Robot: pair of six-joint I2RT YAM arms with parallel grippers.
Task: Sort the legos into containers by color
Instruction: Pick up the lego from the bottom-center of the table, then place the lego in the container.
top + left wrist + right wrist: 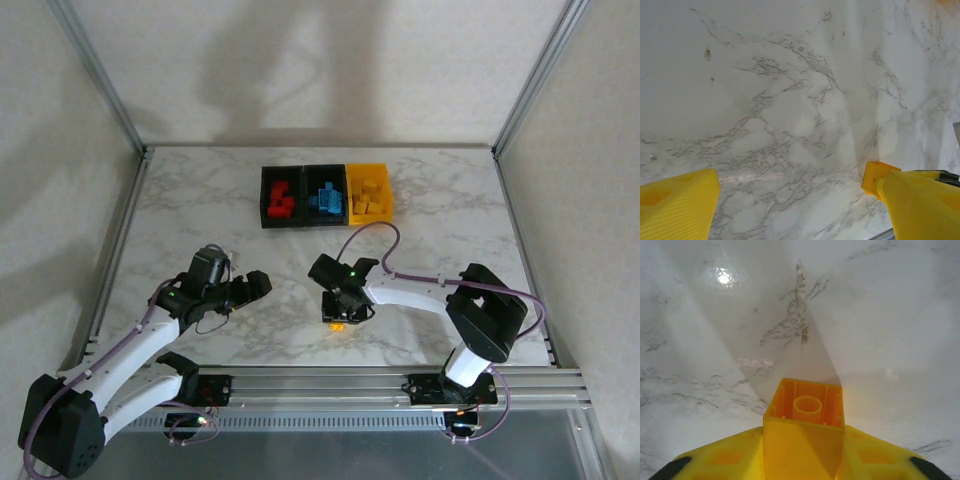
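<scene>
Yellow lego [805, 422] — pinched in right gripper [343, 310]; left gripper [795, 197] spread wide.

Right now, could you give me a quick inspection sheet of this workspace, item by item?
Surface: white marble-patterned table, a few small dark specks.
Job's things: left black bin holds red bricks; middle black bin holds blue bricks; yellow bin holds yellow bricks; one loose yellow brick, hollow underside showing.
Clutter: nothing seen.
Grippers: left gripper open over bare table; right gripper shut on the loose yellow brick, low over the table.
Cables: purple cable loops off the right arm; another cable runs along the left arm.
Surroundings: metal frame posts, pale walls, near-edge rail.
</scene>
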